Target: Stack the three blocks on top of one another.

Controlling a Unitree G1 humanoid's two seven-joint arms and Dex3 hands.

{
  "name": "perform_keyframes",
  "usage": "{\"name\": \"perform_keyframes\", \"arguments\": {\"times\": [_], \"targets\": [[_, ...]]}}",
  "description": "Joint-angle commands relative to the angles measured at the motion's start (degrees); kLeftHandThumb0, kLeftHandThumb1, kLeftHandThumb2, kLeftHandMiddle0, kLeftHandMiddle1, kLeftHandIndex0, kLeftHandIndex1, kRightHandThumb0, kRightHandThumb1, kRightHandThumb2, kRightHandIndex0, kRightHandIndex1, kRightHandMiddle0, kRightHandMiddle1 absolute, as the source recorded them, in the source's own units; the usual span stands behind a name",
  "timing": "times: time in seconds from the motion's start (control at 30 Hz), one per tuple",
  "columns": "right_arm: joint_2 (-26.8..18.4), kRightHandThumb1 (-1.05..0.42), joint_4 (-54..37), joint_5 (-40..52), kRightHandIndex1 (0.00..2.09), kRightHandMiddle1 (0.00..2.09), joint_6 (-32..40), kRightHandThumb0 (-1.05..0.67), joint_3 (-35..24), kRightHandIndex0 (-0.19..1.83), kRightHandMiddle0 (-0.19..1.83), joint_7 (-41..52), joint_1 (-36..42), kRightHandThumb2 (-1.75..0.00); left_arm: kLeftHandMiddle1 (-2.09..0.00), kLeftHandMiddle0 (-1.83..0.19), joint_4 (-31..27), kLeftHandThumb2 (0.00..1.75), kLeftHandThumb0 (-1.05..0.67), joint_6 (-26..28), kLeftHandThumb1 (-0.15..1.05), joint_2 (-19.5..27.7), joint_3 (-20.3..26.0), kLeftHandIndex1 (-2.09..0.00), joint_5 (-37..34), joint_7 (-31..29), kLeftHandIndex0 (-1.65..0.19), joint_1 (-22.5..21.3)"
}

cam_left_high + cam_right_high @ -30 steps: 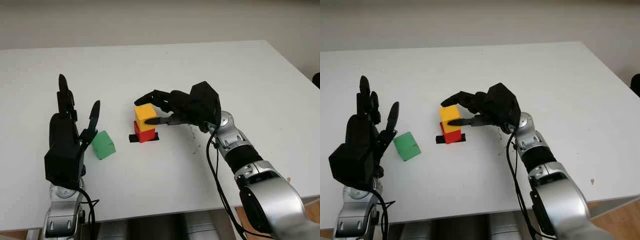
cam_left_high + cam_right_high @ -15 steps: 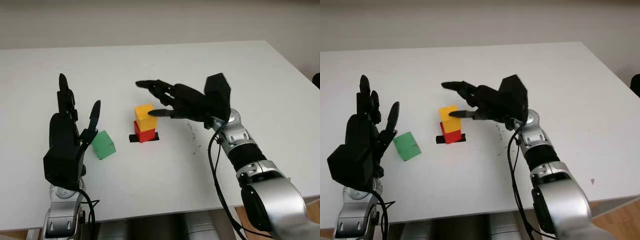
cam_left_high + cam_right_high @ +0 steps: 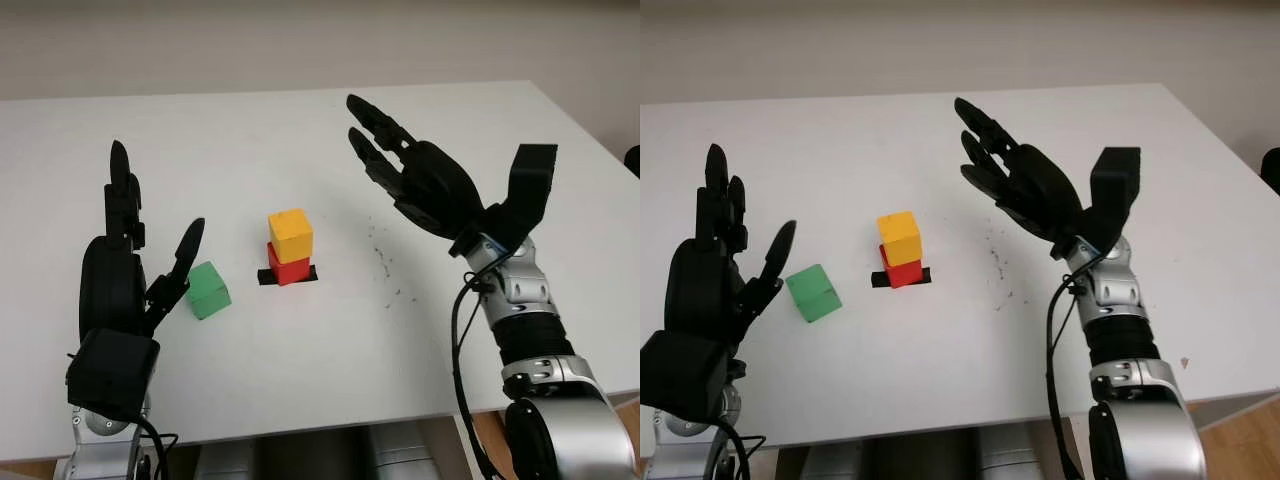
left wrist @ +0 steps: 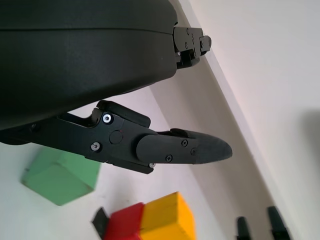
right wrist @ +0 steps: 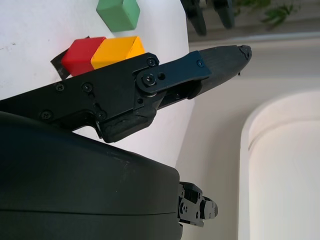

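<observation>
Yellow block (image 3: 290, 234) atop red block (image 3: 287, 268); green block (image 3: 207, 289) apart

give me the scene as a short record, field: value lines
stack: yellow block sits on red block, over a black tape mark
loose block: green block, on the table left of the stack, apart from it
left hand: open, raised beside the green block
right hand: open, raised right of the stack
left to do: green block on top

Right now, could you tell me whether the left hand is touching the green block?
Apart. The right eye view shows bare white table between the left hand and the green block.
</observation>
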Motion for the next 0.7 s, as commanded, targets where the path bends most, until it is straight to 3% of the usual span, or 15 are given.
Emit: {"name": "perform_keyframes", "arguments": {"times": [0.0,0.37,0.67], "targets": [[-1.81,-1.05,-2.32,1.03,0.00,0.14,0.39,-0.91,-1.46,-0.19,-0.10,-0.21,1.46,-0.16,-0.05,0.02,-2.85,0.18,-0.71,1.27,1.05,0.58,0.64,-0.07,1.63,-0.48,0.04,2.51],[-5.40,-1.05,-5.31,0.75,0.04,0.16,-1.51,-0.92,-2.73,-0.14,0.05,-0.93,6.85,-0.12,-0.04,0.07,-6.19,0.14,-0.74,7.52,1.05,1.88,2.00,-0.05,13.47,-0.90,0.05,10.24],[-4.66,-1.05,-7.07,1.52,0.06,0.19,-1.01,-0.91,-2.72,-0.09,0.15,-2.72,8.30,-0.11,-0.04,0.15,-6.11,0.08,-0.79,15.80,1.03,2.16,0.36,-0.05,20.22,-4.65,0.06,8.72]]}}
